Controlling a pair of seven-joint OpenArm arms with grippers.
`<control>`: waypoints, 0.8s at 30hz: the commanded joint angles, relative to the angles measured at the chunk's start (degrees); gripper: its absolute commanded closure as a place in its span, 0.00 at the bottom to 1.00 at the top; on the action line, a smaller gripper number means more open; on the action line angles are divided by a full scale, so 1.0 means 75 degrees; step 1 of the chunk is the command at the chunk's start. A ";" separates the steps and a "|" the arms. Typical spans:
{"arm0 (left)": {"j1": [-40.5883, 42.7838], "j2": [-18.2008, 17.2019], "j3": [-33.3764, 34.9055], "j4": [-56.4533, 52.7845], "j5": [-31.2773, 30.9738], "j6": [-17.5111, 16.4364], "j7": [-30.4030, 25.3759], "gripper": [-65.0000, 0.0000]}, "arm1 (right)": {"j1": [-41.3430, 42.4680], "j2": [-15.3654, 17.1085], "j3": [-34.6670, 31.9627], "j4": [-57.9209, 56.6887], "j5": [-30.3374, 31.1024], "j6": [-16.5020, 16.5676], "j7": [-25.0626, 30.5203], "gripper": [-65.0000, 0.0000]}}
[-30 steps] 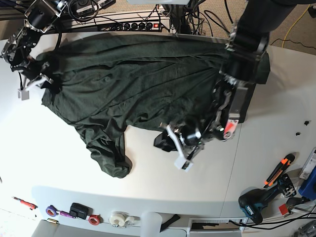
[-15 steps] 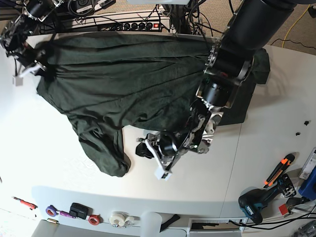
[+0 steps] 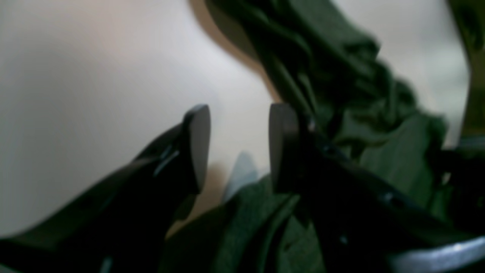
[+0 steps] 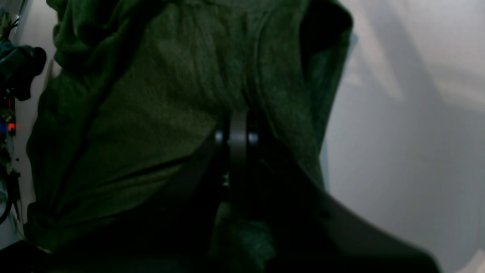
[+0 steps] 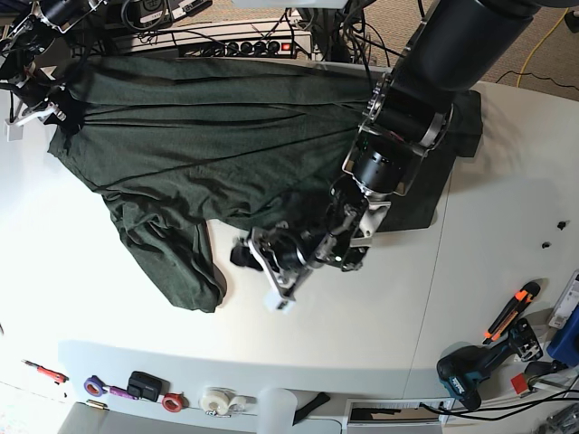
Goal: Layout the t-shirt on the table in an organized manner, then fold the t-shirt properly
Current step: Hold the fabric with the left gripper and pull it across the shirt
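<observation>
The dark green t-shirt (image 5: 208, 127) lies stretched across the far half of the white table (image 5: 507, 226), with a bunched sleeve hanging toward the front left (image 5: 176, 271). My right gripper (image 5: 41, 104) is at the far left, shut on the shirt's edge; in the right wrist view its jaws (image 4: 237, 129) are closed on the cloth (image 4: 159, 94). My left gripper (image 5: 258, 276) is low over the table just in front of the shirt's front edge. In the left wrist view it (image 3: 238, 148) is open, with bare table between the fingers and cloth (image 3: 379, 159) beside the right finger.
A power strip (image 5: 244, 45) and cables lie beyond the far edge. Tape rolls (image 5: 217, 400) and small tools line the front edge. A drill (image 5: 466, 375), an orange-handled tool (image 5: 511, 312) and a blue box (image 5: 565, 339) sit at the front right.
My right gripper has pulled the shirt's edge further up and to the left, stretching the cloth. My left arm has swept leftward along the shirt's front edge.
</observation>
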 commanded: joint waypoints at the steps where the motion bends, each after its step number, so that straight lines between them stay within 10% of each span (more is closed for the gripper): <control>1: -0.0198 0.0190 0.0204 0.0102 -0.0119 -0.0020 -0.0216 0.60 | 0.0003 0.0198 0.0017 0.0067 -0.0006 -0.0016 -0.0006 1.00; 11: -0.0128 0.0190 0.2200 0.0102 -0.0321 0.0201 -0.0734 0.60 | 0.0003 0.0187 0.0017 0.0067 0.0079 -0.0016 0.0000 1.00; 24: -0.0087 0.0190 0.2439 0.0102 -0.0472 0.0309 -0.1932 0.61 | 0.0003 0.0187 0.0017 0.0067 0.0227 -0.0016 0.0029 1.00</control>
